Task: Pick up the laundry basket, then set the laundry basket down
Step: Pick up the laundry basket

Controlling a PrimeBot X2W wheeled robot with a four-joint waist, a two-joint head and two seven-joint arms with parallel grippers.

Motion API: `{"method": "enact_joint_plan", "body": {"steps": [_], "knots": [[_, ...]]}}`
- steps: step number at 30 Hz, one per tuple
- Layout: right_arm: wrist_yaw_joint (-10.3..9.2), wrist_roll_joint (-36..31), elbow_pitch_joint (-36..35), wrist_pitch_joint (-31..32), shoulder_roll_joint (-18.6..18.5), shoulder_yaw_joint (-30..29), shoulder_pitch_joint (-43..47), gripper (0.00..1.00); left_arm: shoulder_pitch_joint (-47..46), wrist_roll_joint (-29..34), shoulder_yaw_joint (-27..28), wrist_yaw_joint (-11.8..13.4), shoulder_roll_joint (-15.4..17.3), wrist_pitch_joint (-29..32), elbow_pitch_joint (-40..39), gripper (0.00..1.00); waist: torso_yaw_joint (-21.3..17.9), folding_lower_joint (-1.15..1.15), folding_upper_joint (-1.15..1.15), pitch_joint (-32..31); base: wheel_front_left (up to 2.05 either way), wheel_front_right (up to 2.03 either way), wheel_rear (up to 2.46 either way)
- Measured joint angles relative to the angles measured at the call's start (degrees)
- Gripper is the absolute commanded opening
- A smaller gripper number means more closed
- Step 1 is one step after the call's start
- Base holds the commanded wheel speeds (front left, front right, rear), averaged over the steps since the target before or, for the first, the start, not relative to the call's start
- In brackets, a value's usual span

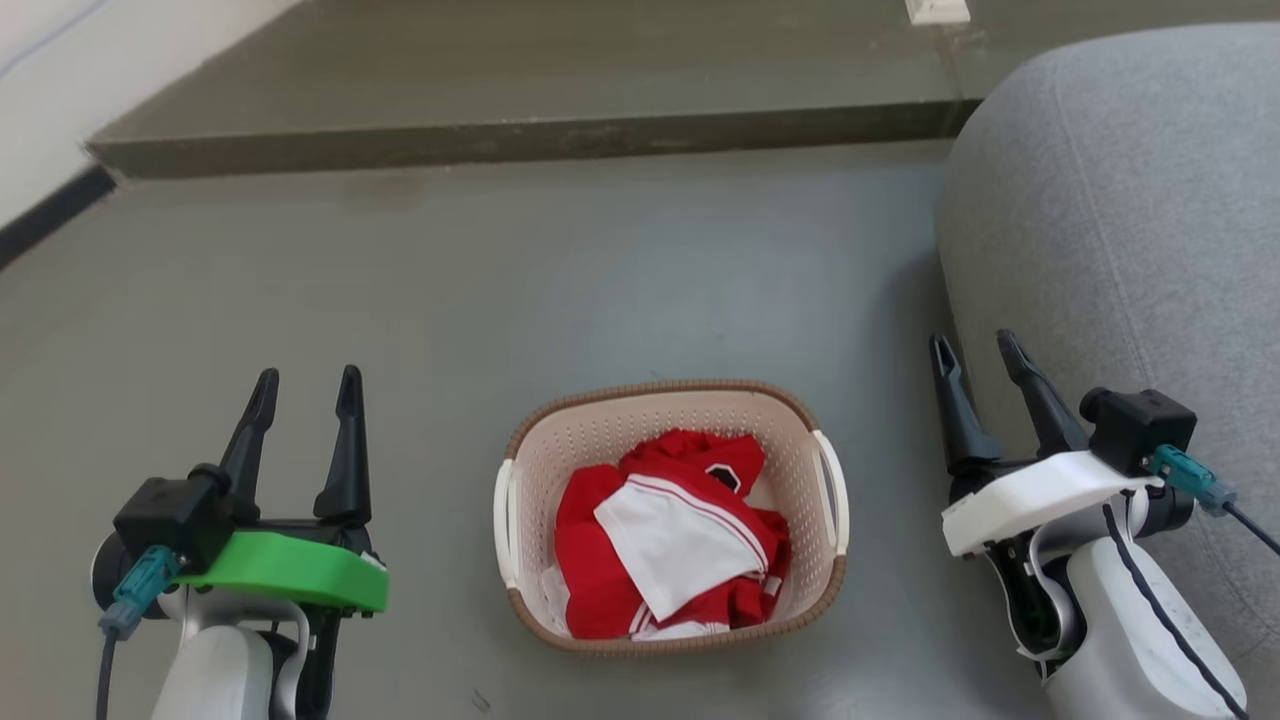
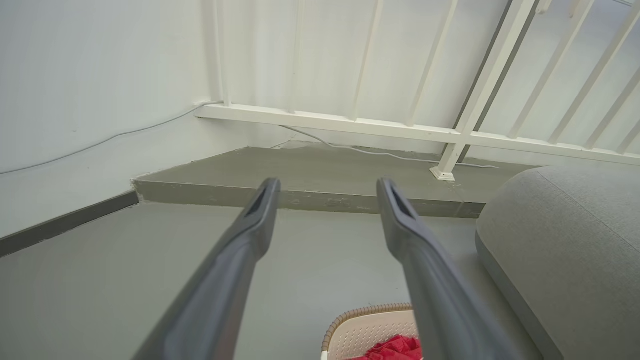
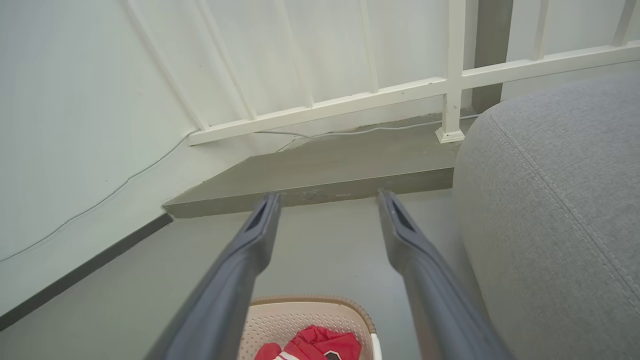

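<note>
A smooth grey floor (image 1: 600, 280) spreads before us. It ends at a low grey-green raised step (image 1: 500, 130) under a white-barred railing (image 2: 350, 120), and a rounded grey fabric sofa (image 1: 1130, 200) bulges in on our right. On the floor, between our two arms and touching neither, sits the small cream perforated plastic laundry basket (image 1: 600, 430) with its brown woven-look rim. It holds a loose heap of red and white clothes (image 1: 670, 530). Our left pincer (image 1: 307, 378), on its green mount, and our right pincer (image 1: 972, 345), on its white mount, both have their long dark fingers parted and empty. Each is well apart from the basket and points away from us. We judge that they flank it so each can reach a white side handle (image 1: 503, 520), with the load between them for a level lift. Nothing is grasped yet, so the pick-up has not begun. The right arm is just beside the sofa, so we expect little room on that side.
</note>
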Motion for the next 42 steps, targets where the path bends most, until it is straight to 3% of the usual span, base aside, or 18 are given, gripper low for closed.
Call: {"method": "enact_joint_plan", "body": {"steps": [15,42], "knots": [[-0.47,0.25,6.05,-0.08,0.58,-1.45,-5.63,1.0,-7.09,-3.98,-3.98,-0.01,1.62,0.0,4.33,1.0,-0.27,0.0,0.0,11.84,0.0,0.0,0.0],[-0.46,0.59,26.49,3.2,1.57,1.49,-24.08,1.0,-28.46,-13.18,-15.39,-0.01,3.48,3.54,25.35,1.0,0.23,0.01,0.0,34.46,0.0,0.0,0.0]]}}
